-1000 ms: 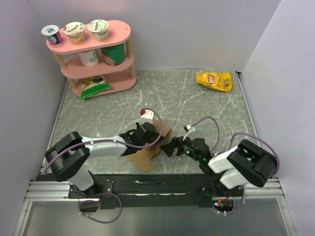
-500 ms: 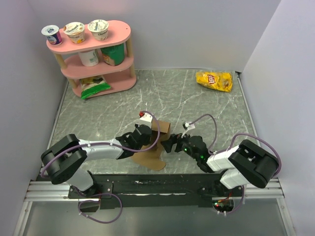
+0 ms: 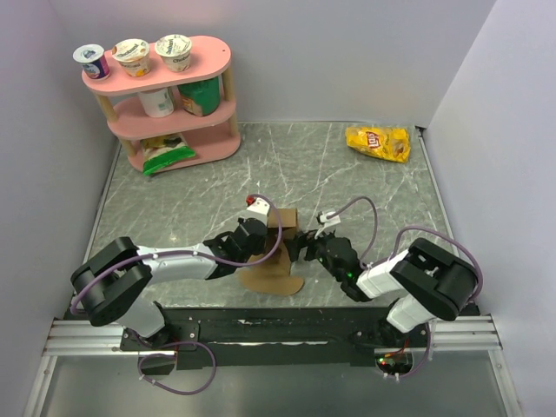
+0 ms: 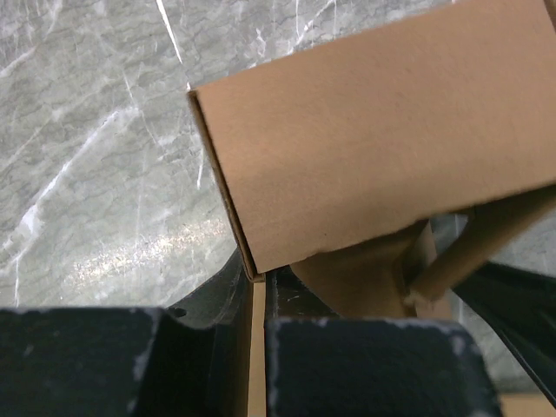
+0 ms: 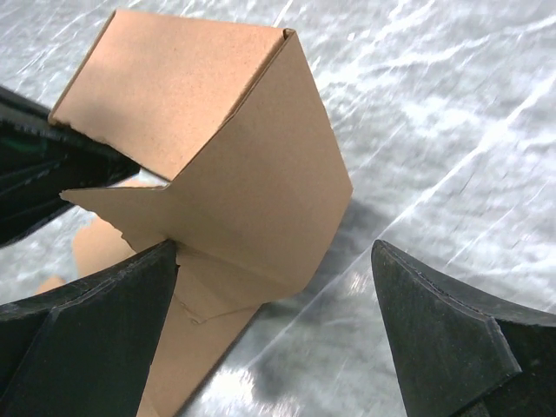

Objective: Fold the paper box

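Observation:
The paper box (image 3: 274,276) is plain brown cardboard, partly folded, at the table's near middle. One rounded flap lies flat and a panel stands up behind it. My left gripper (image 3: 253,240) is shut on a thin cardboard panel; the left wrist view shows the sheet's edge pinched between the fingers (image 4: 373,365), with the folded box (image 4: 373,130) above my left gripper (image 4: 261,291). My right gripper (image 3: 301,246) is open, right of the box. In the right wrist view the box (image 5: 234,156) stands just ahead of my right gripper (image 5: 274,252), whose left finger (image 5: 95,321) touches a flap.
A pink three-tier shelf (image 3: 211,111) with yogurt cups and packets stands at the back left. A yellow chip bag (image 3: 378,142) lies at the back right. White walls close in the table's left, back and right sides.
The left gripper has kept its hold and the box has turned a little; a rounded flap still lies flat toward the near edge. The right gripper has moved a little toward the back, up against the box.

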